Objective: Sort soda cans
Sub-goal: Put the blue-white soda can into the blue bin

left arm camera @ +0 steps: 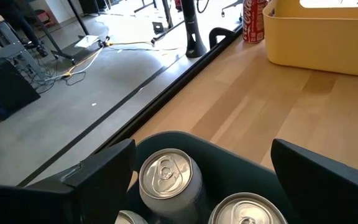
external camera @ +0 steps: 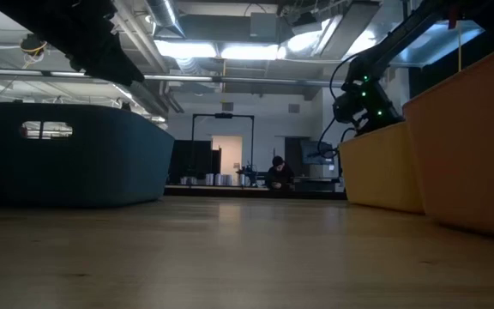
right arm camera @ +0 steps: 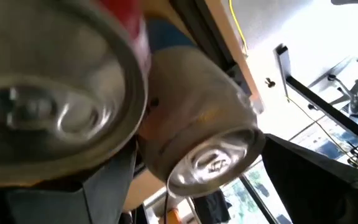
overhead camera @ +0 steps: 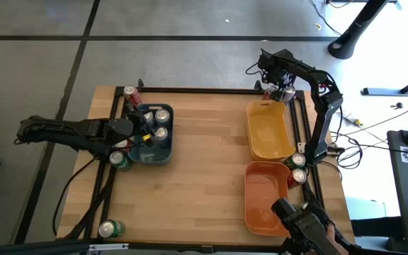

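Orange bin (overhead camera: 264, 202) at lower right sits empty. Mid-left, the left gripper (overhead camera: 134, 129), fingers apart, hovers over silver soda cans (overhead camera: 161, 124) collected in the blue-grey bin (overhead camera: 163, 155). Upper right, the right gripper (overhead camera: 280, 86) stands spread around cans beyond the yellow bin (overhead camera: 269, 138), seemingly lining up a pick.

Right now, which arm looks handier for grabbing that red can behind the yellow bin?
The right gripper: it hovers right at the red can by the yellow bin. The left gripper sits across the table.

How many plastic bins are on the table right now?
3: a blue-grey bin on the left holding cans, a yellow bin on the right, and an orange bin next to the yellow one. None seems hidden.
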You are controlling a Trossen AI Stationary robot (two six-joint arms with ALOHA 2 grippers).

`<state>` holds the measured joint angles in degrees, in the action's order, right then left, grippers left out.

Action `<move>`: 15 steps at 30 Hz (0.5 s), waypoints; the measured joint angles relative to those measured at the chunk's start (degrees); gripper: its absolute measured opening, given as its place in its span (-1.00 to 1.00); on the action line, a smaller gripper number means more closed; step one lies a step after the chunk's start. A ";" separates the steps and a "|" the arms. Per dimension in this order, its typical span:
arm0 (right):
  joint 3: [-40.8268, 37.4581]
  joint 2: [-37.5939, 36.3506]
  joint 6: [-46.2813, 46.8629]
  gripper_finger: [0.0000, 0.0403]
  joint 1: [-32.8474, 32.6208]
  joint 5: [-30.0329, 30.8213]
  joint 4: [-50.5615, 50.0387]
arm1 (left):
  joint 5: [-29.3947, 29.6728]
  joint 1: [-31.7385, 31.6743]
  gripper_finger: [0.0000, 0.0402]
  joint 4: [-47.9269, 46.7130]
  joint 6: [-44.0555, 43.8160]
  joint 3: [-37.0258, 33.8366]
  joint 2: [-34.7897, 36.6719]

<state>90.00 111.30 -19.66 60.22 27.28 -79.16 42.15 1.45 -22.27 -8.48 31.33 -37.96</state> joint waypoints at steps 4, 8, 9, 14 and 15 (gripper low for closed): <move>0.05 1.65 -0.42 0.70 0.28 2.21 -1.61 | 0.00 0.00 0.81 -1.81 -0.64 0.00 0.00; 0.00 1.76 -1.53 0.70 0.21 2.07 -0.72 | 0.00 0.00 0.81 -2.59 -1.83 0.00 -0.02; 0.00 1.76 -1.66 0.70 0.21 2.10 -0.80 | 0.00 0.00 0.81 -2.52 -1.73 0.00 -0.02; 0.00 1.78 -3.18 0.70 0.21 1.76 -1.28 | 0.00 0.00 0.81 -2.37 -1.63 0.00 -0.02; 0.00 1.79 -3.32 0.70 0.21 1.72 -1.33 | 0.00 0.00 0.81 -2.37 -1.68 0.00 -0.01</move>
<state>90.00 113.09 -22.99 60.42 28.99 -80.49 42.15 1.45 -24.64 -10.16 31.33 -37.97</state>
